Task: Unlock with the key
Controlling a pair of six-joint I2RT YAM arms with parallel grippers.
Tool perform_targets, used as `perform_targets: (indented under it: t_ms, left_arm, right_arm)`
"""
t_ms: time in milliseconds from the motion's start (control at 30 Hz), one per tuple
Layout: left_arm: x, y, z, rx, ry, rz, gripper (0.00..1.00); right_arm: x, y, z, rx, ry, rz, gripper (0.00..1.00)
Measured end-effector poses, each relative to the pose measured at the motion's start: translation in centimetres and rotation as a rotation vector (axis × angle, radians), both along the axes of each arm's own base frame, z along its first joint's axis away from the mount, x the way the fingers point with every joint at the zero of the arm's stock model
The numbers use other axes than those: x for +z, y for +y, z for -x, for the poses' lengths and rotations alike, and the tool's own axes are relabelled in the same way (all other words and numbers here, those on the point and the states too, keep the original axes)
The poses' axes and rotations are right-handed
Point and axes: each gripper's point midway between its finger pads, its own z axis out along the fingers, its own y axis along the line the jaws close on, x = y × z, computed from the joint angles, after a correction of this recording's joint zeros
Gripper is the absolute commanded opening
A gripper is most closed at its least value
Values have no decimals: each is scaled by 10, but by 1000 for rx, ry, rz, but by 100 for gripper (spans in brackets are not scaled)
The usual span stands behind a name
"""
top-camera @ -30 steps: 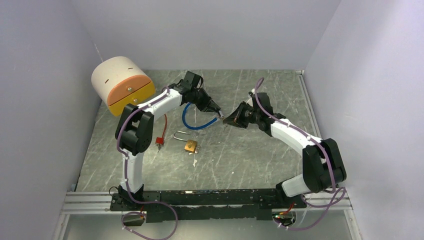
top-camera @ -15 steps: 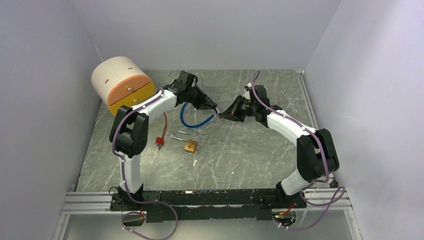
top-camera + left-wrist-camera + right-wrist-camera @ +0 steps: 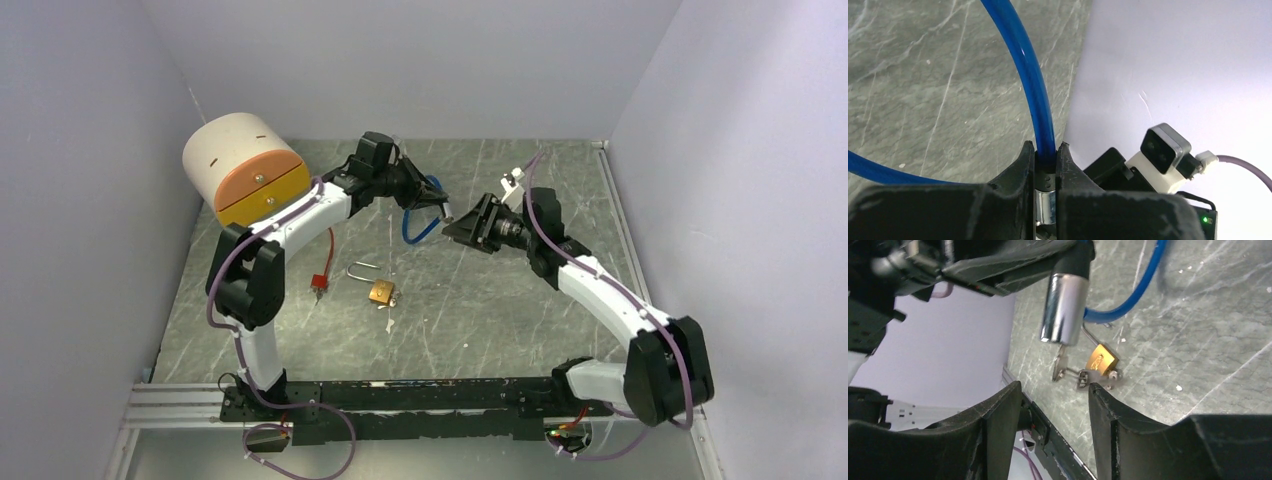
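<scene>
Watching the right wrist view, I see that my right hand (image 3: 1054, 387) has just let go. Its jaws were pinched tight a second ago where the two arms met, and now they stand apart with nothing between them. In the overhead view it is still just to the right of centre. The key (image 3: 1060, 362) hangs from the lower end of the chrome barrel (image 3: 1064, 307) in the upper middle of that frame. It looks seated in the keyway, with its ring dangling below, but I cannot tell whether it has been turned. My left hand (image 3: 1045, 156) is clamped on the blue cable (image 3: 1030, 75) just above the barrel's collar. It has carried the lock up toward the top of the overhead frame, so the loop now hangs clear of the bench (image 3: 480, 300). A brass padlock (image 3: 381, 292) lies on the bench left of centre, well apart from both hands. I judge the release to mean that insertion is done and the turn is still to come. My right hand would have to come back onto the key's bow at a better angle while the left keeps the barrel steady. With the key hanging free, the risk I see is that it slips out before I close on it.
</scene>
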Motion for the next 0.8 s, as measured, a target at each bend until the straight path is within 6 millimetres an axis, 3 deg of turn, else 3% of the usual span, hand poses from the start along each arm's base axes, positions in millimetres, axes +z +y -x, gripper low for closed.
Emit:
perform_targets:
  t_ms: [100,167,333,500,800]
  left_arm:
    - [9,-1,-3,-7,-47,12,2]
    - [11,-2,-4,-8,-62,19,3]
    - [1,1,-3,-6,-54,11,3]
    - [-5,3,1,-6,-42,6,3]
    - [8,4,3,-3,-68,24,3]
  right_arm:
    - [16,-3,8,0,-58,-14,49]
    - [23,-5,8,-11,-89,-14,41]
    - [17,-10,3,-42,-89,26,30]
    - [10,-12,-8,-60,-71,69,27]
    - [6,-7,-14,-46,-71,89,30]
